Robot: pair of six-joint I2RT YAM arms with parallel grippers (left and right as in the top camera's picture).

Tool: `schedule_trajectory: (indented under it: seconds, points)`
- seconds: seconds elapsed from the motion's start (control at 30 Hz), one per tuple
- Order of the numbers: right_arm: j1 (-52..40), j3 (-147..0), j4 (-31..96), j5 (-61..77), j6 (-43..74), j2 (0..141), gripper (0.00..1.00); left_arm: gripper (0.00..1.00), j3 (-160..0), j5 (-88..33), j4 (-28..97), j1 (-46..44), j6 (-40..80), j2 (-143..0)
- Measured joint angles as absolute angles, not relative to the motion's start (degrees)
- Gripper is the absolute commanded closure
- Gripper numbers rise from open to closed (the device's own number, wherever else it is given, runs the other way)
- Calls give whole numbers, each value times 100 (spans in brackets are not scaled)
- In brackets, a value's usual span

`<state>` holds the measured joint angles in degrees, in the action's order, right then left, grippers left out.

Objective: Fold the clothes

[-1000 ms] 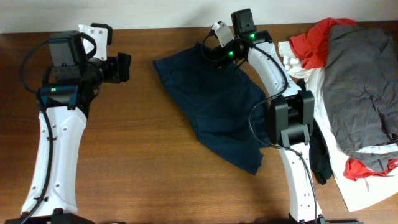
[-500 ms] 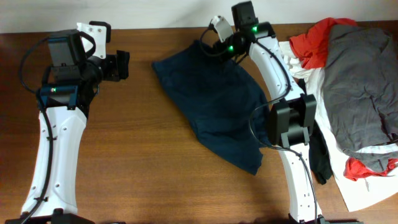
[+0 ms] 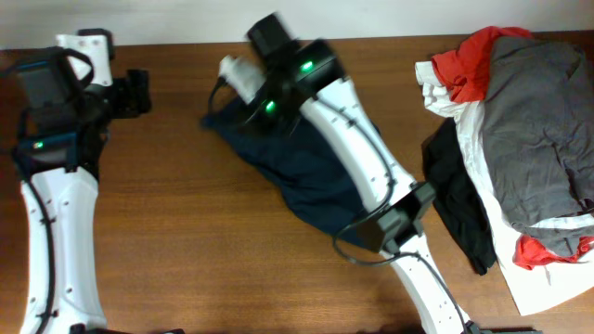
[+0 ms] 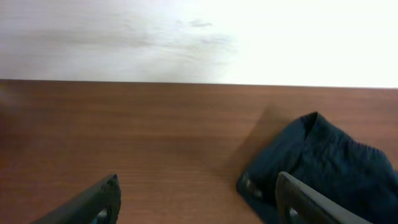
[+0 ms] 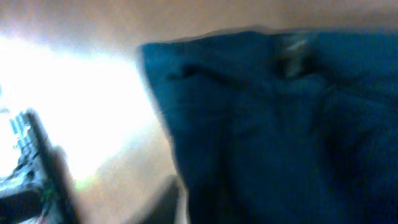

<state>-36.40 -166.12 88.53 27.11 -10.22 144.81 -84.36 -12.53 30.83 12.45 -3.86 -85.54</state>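
Observation:
The dark navy shorts-like garment [image 3: 306, 181] lies crumpled on the wooden table [image 3: 186, 232], its upper corner pulled up and to the left. It also shows at the right of the left wrist view [image 4: 329, 162] and fills the blurred right wrist view [image 5: 280, 124]. My right gripper [image 3: 221, 97] reaches far left over the garment's top corner and appears shut on it; its fingers are hidden by blur. My left gripper [image 3: 139, 93] is open and empty near the back left edge, to the left of the garment, and its two fingertips [image 4: 199, 199] show in the left wrist view.
A pile of grey, red and white clothes [image 3: 534, 130] lies at the right of the table. A black garment [image 3: 459, 209] lies beside it. The right arm [image 3: 362, 158] stretches across the navy garment. A white wall [image 4: 199, 37] runs behind the table's back edge.
My right arm has swung far left, dragging the navy garment's top corner with it and bunching the cloth. My left arm has drawn back to the left. The black garment is now uncovered.

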Motion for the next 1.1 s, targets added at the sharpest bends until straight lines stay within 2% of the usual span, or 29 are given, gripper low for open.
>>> schedule_trajectory:
  seconds: [0.1,0.17,0.37,0.47,0.57,0.67,0.83,0.97,1.1]
  points:
    - [-4032,-16612,9443,2709,-1103,14481,40,21,-8471,-1256,3105,1396,-362,-8497]
    - [-4235,-16612,9699,2707,-1162,14481,39,21,-8477,-1256,3148,1428,-362,-8495]
    - [-4042,-16612,9655,2694,-1142,14468,39,21,-8477,-1350,3330,1428,-357,-8495]
    - [-3651,-16612,9577,2694,-897,14396,39,22,-8490,-1643,3610,1426,-344,-8495]
    - [-2810,-16612,9581,2683,-569,14182,39,25,-8503,-1887,4108,1321,-344,-8495]
    - [-1883,-16610,9649,2440,-298,13716,39,25,-8506,-1992,4536,1035,-342,-8495]
    - [-1186,-16608,9697,1942,-1,12455,34,24,-8508,-2078,5074,440,-342,-8466]
    - [-1170,-16628,9697,1411,263,11146,27,24,-8569,-2097,5767,344,-320,-8241]
    - [-1170,-15950,9647,1135,412,9929,1,24,-8654,-2099,6648,344,-318,-8084]
